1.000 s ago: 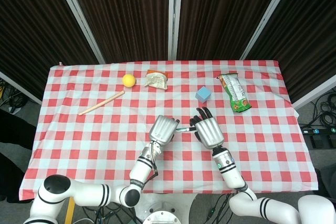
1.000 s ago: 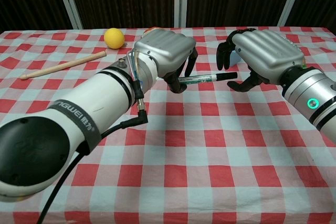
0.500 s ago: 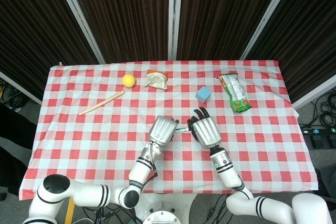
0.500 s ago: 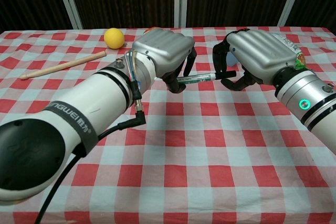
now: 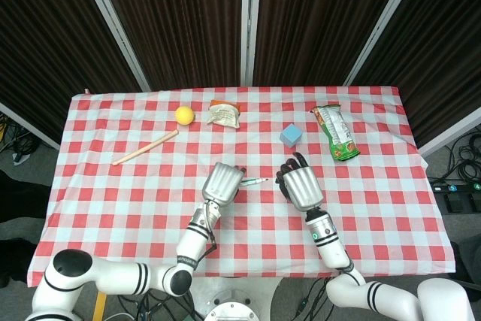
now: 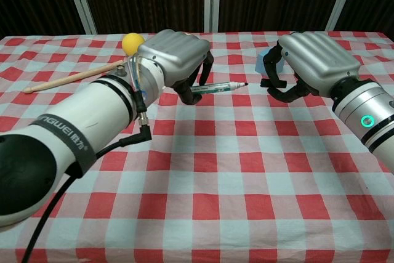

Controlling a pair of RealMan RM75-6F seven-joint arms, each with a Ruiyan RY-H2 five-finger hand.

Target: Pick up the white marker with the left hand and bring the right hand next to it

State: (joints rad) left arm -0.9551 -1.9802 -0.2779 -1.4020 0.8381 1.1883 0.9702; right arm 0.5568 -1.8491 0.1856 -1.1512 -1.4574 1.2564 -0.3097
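left hand grips one white marker above the checked table, right hand just to its right.

the left hand's fingers are curled around the marker's left end, its tip pointing right toward the right hand, a small gap between them. the right hand's fingers are curled in and hold the marker's black cap. further back lie one yellow ball, one wooden stick, one blue cube, one green snack bag and one crumpled packet.
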